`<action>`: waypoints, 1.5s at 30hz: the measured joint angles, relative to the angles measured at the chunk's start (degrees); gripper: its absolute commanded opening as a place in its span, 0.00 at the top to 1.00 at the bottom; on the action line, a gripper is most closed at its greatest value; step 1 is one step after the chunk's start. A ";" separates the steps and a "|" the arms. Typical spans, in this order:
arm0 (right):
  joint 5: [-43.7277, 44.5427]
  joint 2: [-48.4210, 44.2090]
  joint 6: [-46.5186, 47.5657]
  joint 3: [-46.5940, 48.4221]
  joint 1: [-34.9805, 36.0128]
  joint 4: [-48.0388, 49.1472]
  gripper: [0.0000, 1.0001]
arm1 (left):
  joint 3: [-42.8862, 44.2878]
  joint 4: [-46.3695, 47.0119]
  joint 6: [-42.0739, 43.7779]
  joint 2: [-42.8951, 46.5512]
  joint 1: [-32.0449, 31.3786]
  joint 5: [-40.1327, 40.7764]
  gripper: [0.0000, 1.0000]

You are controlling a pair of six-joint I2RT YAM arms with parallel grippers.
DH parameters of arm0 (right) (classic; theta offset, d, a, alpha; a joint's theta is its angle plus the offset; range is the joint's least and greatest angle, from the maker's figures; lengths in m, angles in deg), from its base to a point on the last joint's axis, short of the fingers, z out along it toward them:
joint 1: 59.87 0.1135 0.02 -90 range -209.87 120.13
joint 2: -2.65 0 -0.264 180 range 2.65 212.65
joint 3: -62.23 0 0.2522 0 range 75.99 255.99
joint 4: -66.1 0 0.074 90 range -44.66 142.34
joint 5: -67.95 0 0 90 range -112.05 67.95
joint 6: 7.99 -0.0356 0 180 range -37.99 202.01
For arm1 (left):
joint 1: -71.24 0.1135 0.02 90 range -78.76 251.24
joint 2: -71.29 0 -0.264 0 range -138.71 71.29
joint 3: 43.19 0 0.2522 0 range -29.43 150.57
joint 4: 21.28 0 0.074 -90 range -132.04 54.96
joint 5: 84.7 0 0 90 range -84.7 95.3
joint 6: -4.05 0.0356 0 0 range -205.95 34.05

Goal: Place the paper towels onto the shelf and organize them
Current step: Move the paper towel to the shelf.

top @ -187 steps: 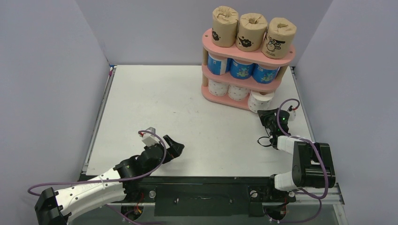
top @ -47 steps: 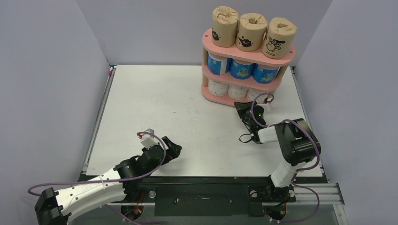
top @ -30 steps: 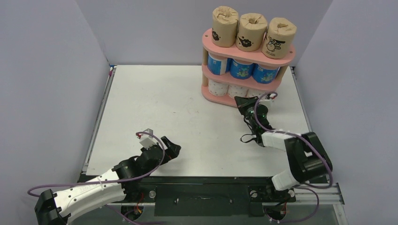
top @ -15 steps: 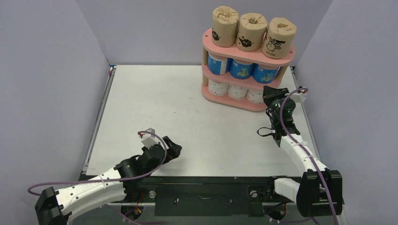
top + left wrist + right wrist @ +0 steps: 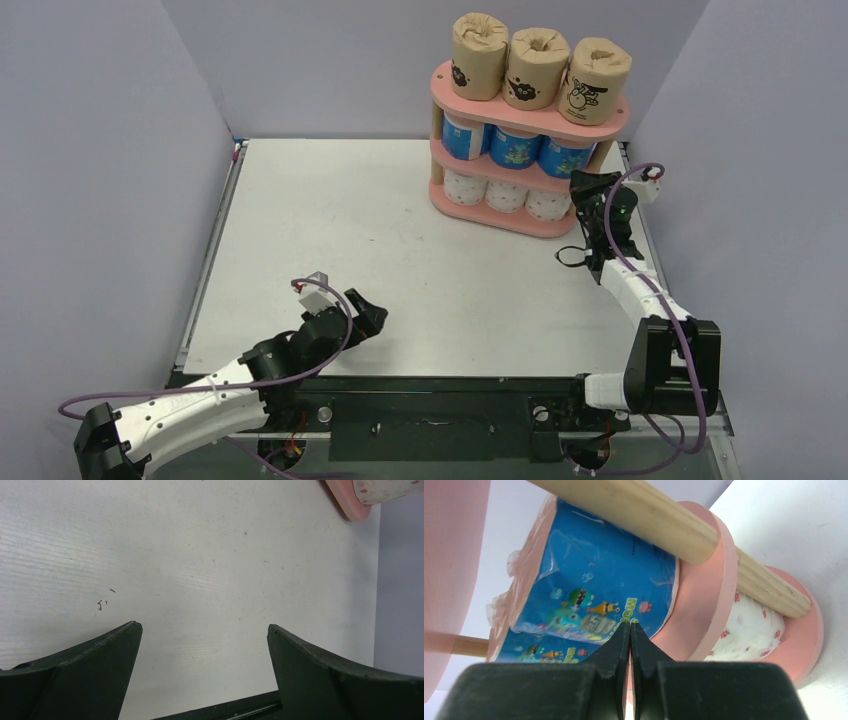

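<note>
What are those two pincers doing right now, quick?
Left pincer: open, holding nothing.
Right pincer: closed, holding nothing, close to the blue patterned roll.

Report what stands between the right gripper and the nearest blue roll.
Nothing visible. The shut right gripper points straight at the blue roll; the wooden post passes beside that line.

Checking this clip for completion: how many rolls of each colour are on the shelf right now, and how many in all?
brown rolls, top tier: 3
blue rolls, middle tier: 3
white rolls with pink dots, bottom tier: 3
Total: 9, all standing on the pink shelf
</note>
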 measured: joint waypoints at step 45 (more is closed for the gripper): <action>2.95 18.97 -1.68 16.15 25.29 5.44 1.00 | 0.17 -1.68 -0.66 2.54 0.00 0.72 0.04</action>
